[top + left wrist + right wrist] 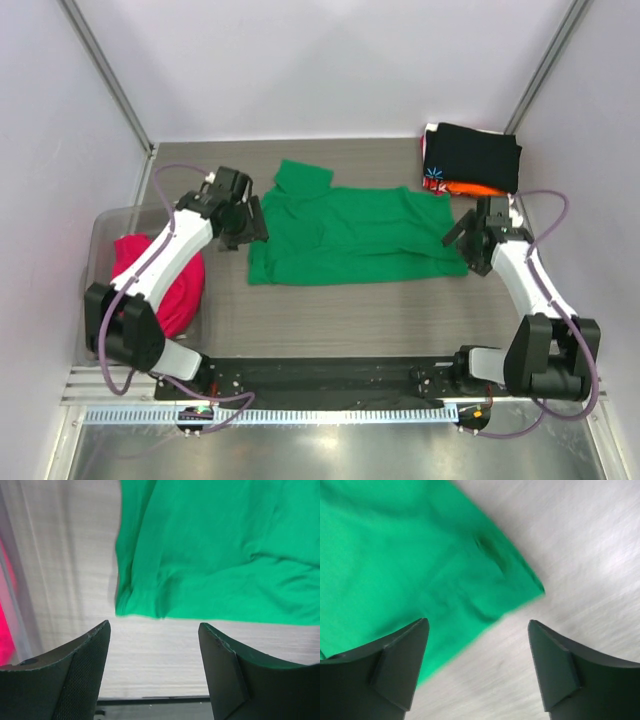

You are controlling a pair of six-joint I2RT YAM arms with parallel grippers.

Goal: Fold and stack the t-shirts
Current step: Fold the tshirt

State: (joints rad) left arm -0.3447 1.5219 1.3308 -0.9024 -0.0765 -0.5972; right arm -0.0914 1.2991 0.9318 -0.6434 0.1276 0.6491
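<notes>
A bright green t-shirt (355, 237) lies partly folded on the table's middle, one sleeve sticking out at the back left. My left gripper (243, 228) hovers at its left edge, open and empty; its view shows the shirt's corner (135, 605) just ahead of the fingers. My right gripper (468, 240) is open and empty at the shirt's right edge; its view shows the shirt's corner (530, 587). A magenta-pink shirt (165, 280) lies bunched in a clear bin at left. A folded black shirt (470, 155) tops a stack over an orange one (470, 188) and a red-patterned one at back right.
The clear plastic bin (100, 235) stands at the table's left edge under my left arm. The shirt stack sits in the back right corner by the wall. A black base rail (330, 378) runs along the near edge. White walls enclose the table.
</notes>
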